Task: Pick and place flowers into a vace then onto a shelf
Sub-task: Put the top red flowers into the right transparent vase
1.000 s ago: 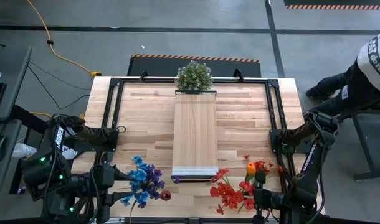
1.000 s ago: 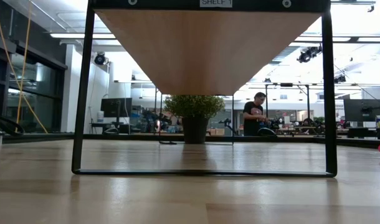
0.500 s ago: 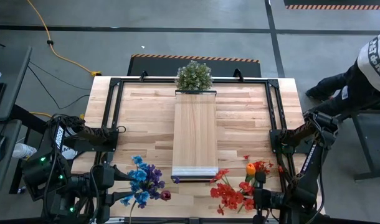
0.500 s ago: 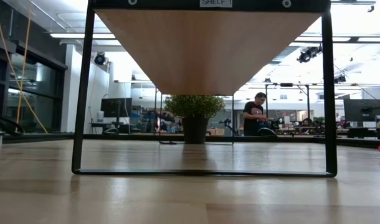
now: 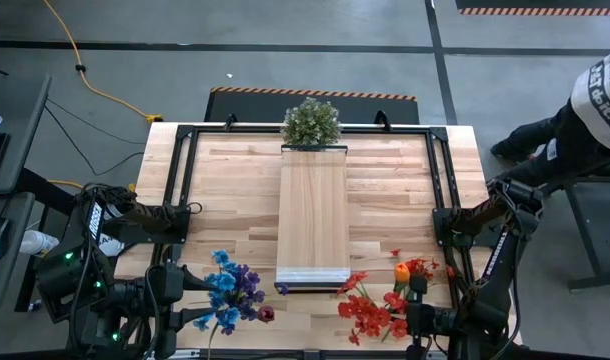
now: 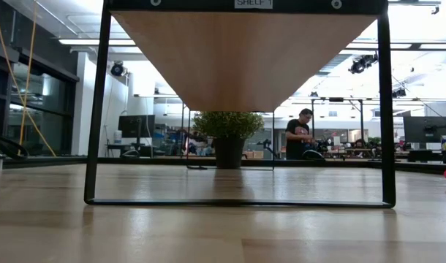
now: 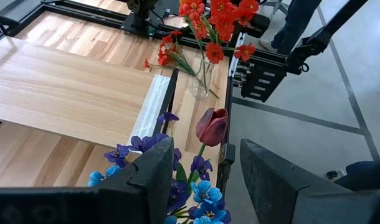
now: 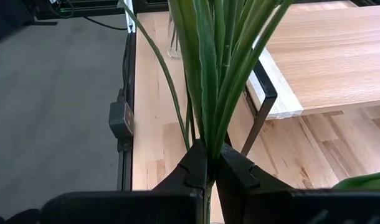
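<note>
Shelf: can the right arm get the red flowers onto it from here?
Probably yes. The right claw is shut on the red flowers right beside the shelf's near end, and the shelf top is bare; the plant stands beyond the far end.

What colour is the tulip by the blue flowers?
Dark red tulip; the left wrist view shows it best.

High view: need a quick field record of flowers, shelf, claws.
shelf: raised, table centre
plant: just beyond the shelf's far end
blue and purple flowers: near edge, left of the shelf
left claw: beside those blooms
red and orange flowers: near edge, right of the shelf, in a glass vase
right claw: shut on green stems
</note>
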